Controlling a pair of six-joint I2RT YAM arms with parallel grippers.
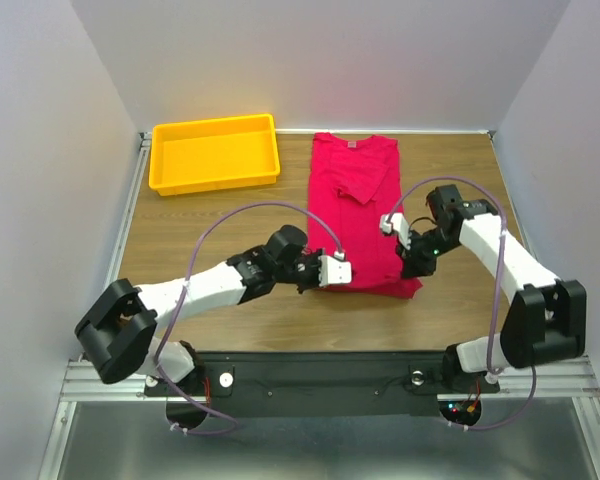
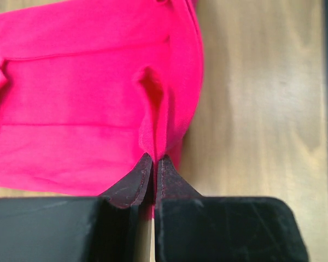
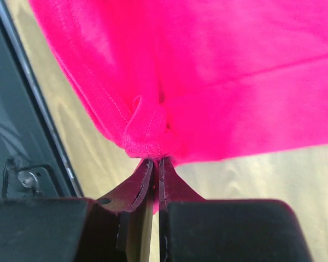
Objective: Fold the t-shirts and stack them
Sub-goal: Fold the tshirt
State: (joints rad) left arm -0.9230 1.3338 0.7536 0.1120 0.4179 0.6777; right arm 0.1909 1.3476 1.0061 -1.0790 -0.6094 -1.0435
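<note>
A: Step?
B: Half-fold. Left gripper (image 2: 154, 164) and right gripper (image 3: 153, 165) are each clamped on the near hem of the t-shirt (image 1: 355, 190), which lies flat on the table (image 1: 450, 155) (sleeves tucked in).
A: Next?
B: Lift evenly, carry hem to collar.

A crimson-pink t-shirt (image 1: 355, 200) is laid lengthwise on the wooden desk (image 1: 220, 225), with its collar turned to the far edge. The left hand (image 1: 338, 271) is set at its near left edge, the right hand (image 1: 395, 232) at its right edge. A yellow tray (image 1: 216, 182) is placed at the far left, just beside the collar end.
</note>
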